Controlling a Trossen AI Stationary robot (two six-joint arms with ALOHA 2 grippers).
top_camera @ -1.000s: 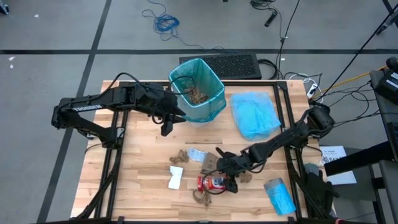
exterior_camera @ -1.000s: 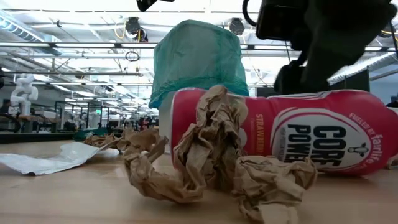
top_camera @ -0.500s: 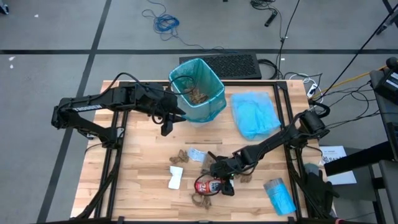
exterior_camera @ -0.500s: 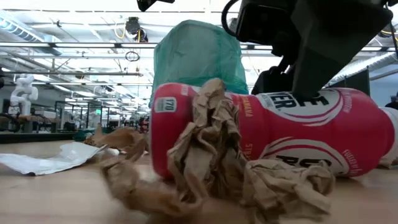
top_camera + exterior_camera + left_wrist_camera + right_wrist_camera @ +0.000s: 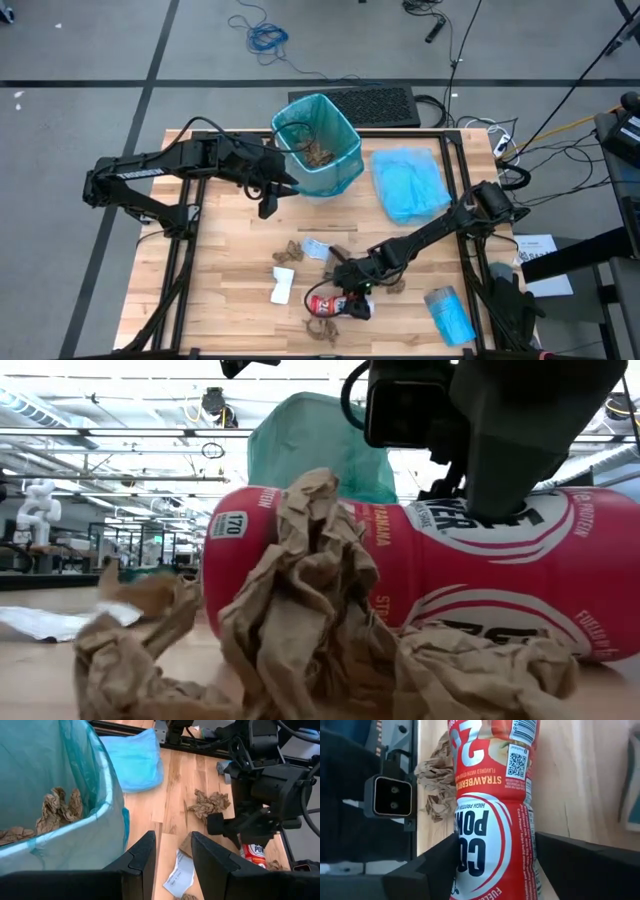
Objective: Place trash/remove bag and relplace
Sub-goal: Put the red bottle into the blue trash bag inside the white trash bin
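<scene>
One red-and-white bottle (image 5: pixel 330 303) is lying among brown paper wads (image 5: pixel 322 322), well in front of the teal-lined bin (image 5: pixel 318 143); label reading "STRAWBERRY". Right gripper (image 5: pixel 352 294) is straddling it, fingers wide. Left gripper (image 5: pixel 268 203) is hovering narrowly parted beside the bin.

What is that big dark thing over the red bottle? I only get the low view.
Observer: That's the right gripper, coming at the bottle from the table's right side.
Operator: Is the green bin empty?
Observer: No, crumpled brown paper wads lie inside the bin.
Operator: Where's the other arm?
Observer: The left gripper waits beside the bin, open and holding nothing.
</scene>
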